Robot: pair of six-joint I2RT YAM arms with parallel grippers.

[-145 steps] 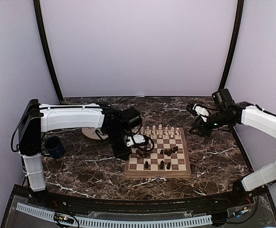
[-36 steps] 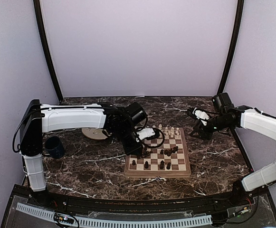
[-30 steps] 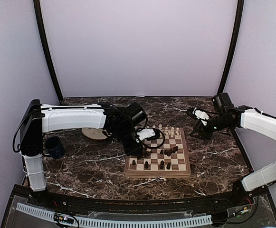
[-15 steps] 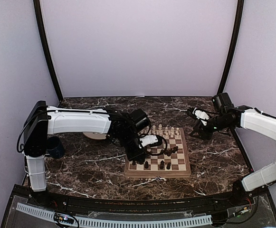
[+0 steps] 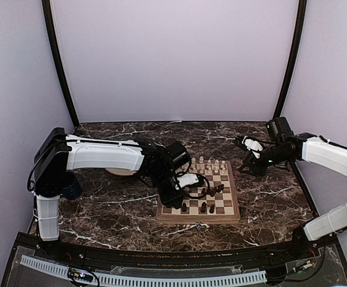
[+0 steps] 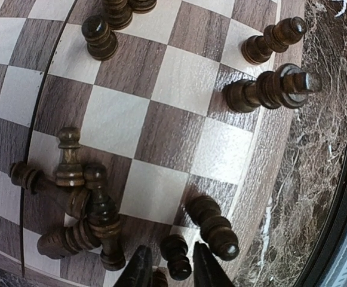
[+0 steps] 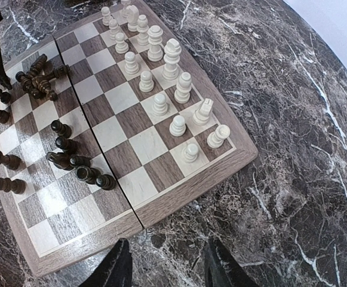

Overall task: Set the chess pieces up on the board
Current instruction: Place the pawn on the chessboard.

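The board (image 5: 198, 217) lies at the table's middle. Pale chess pieces (image 7: 161, 89) stand in two rows along its far side. Dark chess pieces are spread over its near half; several lie in a heap (image 6: 80, 203) and others stand near the edge (image 6: 269, 89). My left gripper (image 6: 169, 264) hangs low over the board's near left corner (image 5: 176, 200). It is open a little, and a small dark pawn (image 6: 177, 263) stands on the board between its fingers. My right gripper (image 7: 167, 263) is open and empty above the marble, just off the board's right side (image 5: 246, 158).
A round cream plate (image 5: 120, 171) shows partly behind the left arm. A dark blue mug (image 5: 71, 185) stands at the far left by that arm's base. A taller dark piece (image 6: 215, 227) stands right beside the left gripper's finger. Black frame posts rise at both back corners.
My left arm has reached toward the board's near left corner and lowered. Its jaws have parted from the dark pawn. The right arm has stayed put.
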